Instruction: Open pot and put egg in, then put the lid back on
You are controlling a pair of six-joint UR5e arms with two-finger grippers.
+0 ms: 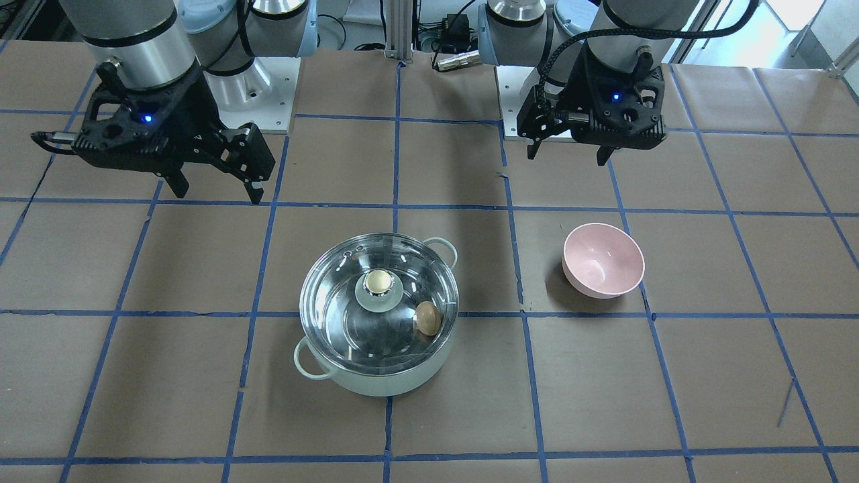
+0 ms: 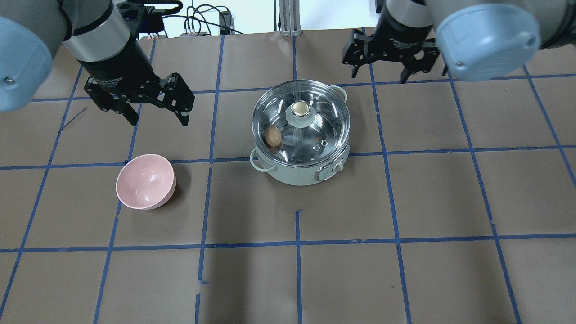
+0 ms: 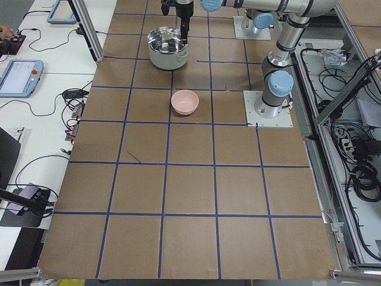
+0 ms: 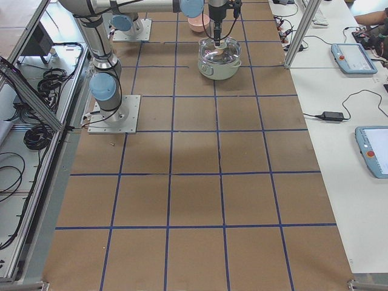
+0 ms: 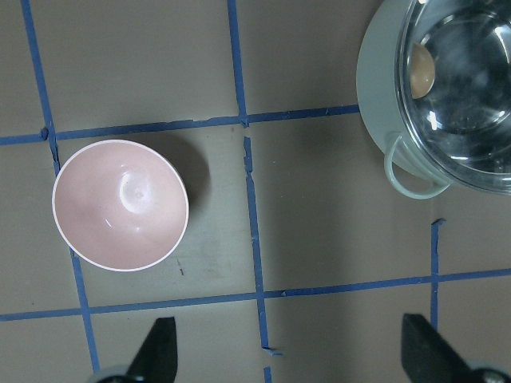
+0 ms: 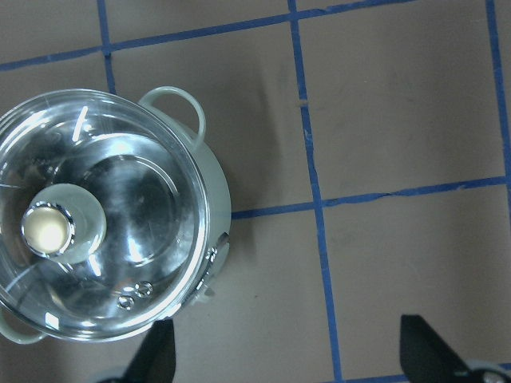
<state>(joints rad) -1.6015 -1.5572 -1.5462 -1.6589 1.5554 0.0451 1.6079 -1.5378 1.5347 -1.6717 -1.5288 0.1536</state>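
The mint-green pot (image 1: 396, 382) stands mid-table with the clear glass lid (image 1: 342, 315) seated on it, beige knob (image 1: 378, 282) up. The brown egg (image 1: 427, 317) lies inside, seen through the glass; it also shows in the overhead view (image 2: 272, 136). My left gripper (image 2: 158, 120) is open and empty, hovering above the table beyond the pink bowl. My right gripper (image 2: 380, 76) is open and empty, to the right of the pot (image 2: 292, 175). The left wrist view shows the pot (image 5: 375, 88) and egg (image 5: 421, 69); the right wrist view shows the lid (image 6: 152, 239) closed.
An empty pink bowl (image 2: 145, 181) sits left of the pot, below my left gripper; it shows in the left wrist view (image 5: 120, 205). The table is brown paper with a blue tape grid. The arm bases stand at the robot's edge.
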